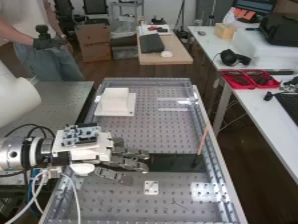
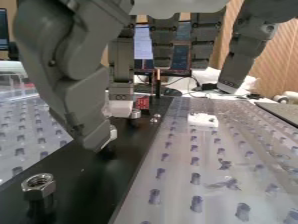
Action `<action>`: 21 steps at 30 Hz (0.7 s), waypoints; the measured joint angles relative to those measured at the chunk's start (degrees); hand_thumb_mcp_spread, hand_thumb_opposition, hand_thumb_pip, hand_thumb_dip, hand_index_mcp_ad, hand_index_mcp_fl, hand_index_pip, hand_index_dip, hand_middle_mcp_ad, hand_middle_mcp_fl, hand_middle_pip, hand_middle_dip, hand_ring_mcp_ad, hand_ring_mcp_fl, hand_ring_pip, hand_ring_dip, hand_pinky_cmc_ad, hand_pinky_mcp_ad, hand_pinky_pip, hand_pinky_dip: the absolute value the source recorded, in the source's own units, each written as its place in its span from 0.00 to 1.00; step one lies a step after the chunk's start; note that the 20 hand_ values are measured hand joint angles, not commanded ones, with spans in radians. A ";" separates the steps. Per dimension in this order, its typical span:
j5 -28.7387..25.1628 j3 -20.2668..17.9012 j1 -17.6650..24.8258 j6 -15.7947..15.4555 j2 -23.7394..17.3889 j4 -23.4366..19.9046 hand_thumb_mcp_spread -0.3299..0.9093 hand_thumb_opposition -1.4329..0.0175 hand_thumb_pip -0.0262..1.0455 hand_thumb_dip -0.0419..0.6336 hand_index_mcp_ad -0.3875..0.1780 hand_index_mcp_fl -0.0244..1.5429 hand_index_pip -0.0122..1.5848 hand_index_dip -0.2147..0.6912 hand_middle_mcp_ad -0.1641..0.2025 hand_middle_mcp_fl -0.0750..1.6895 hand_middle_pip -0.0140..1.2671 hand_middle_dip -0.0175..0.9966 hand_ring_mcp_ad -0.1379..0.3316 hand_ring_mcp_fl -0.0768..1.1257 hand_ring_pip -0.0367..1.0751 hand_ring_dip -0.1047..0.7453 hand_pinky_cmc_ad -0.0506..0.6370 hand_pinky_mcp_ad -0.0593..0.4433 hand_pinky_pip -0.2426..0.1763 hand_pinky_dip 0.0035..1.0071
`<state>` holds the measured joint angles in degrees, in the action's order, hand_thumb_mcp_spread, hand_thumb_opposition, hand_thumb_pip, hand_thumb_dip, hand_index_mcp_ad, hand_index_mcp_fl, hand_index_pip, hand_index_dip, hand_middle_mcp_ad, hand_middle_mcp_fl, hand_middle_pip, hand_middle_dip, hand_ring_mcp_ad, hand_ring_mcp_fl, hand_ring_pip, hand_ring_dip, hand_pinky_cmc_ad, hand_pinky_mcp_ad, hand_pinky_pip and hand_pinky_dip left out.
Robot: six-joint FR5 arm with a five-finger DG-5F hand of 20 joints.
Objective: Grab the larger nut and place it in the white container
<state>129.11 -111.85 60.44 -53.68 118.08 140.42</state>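
The hand [image 1: 90,150] is above the bench's left side, its open fingers extending over the left end of a black plate [image 1: 178,163]. In the wrist view the hand [image 2: 70,65] has its thumb hanging low over the black plate [image 2: 83,182], with nothing held. A metal nut [image 2: 38,184] sits on a dark post on that plate, apart from the thumb. Smaller metal pieces [image 2: 135,114] are farther along the plate, partly behind the fingers; which nut is larger I cannot tell. The white container [image 1: 115,101] stands at the bench's far left.
A small white block [image 1: 151,188] lies on the perforated bench top [image 1: 149,135] near the plate. A thin reddish-brown stick [image 1: 202,142] rises at the plate's right end. Raised clear edges [image 1: 207,125] border the bench, and red trays [image 1: 249,79] lie on the table to the right.
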 joint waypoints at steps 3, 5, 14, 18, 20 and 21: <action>-0.01 0.05 0.10 0.14 0.39 -0.35 0.53 0.34 0.69 0.34 0.43 0.03 0.98 0.32 0.67 0.04 0.12 0.23 0.70 0.07 0.20 0.30 0.64 0.78 0.37 0.69; -0.03 0.11 0.18 0.22 0.66 -0.62 0.53 0.34 0.70 0.34 0.42 0.03 0.98 0.32 0.66 0.04 0.12 0.23 0.70 0.07 0.21 0.30 0.64 0.77 0.37 0.69; 0.10 0.55 0.20 -0.13 1.11 -0.55 0.53 0.34 0.70 0.34 0.43 0.03 0.98 0.30 0.67 0.04 0.12 0.23 0.67 0.07 0.21 0.29 0.62 0.77 0.37 0.69; 0.57 0.80 0.11 -0.56 1.04 0.07 0.53 0.34 0.70 0.34 0.41 0.03 0.98 0.30 0.67 0.04 0.11 0.22 0.67 0.07 0.21 0.29 0.62 0.77 0.37 0.69; 0.79 0.88 0.07 -0.66 0.95 0.27 0.53 0.34 0.70 0.35 0.40 0.03 0.98 0.29 0.66 0.04 0.11 0.22 0.67 0.07 0.21 0.29 0.62 0.77 0.37 0.69; 0.88 0.93 0.04 -0.80 0.91 0.42 0.53 0.34 0.70 0.37 0.40 0.03 0.98 0.29 0.66 0.05 0.11 0.22 0.67 0.07 0.21 0.29 0.62 0.77 0.37 0.69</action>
<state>129.98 -110.93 60.48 -54.48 119.00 140.84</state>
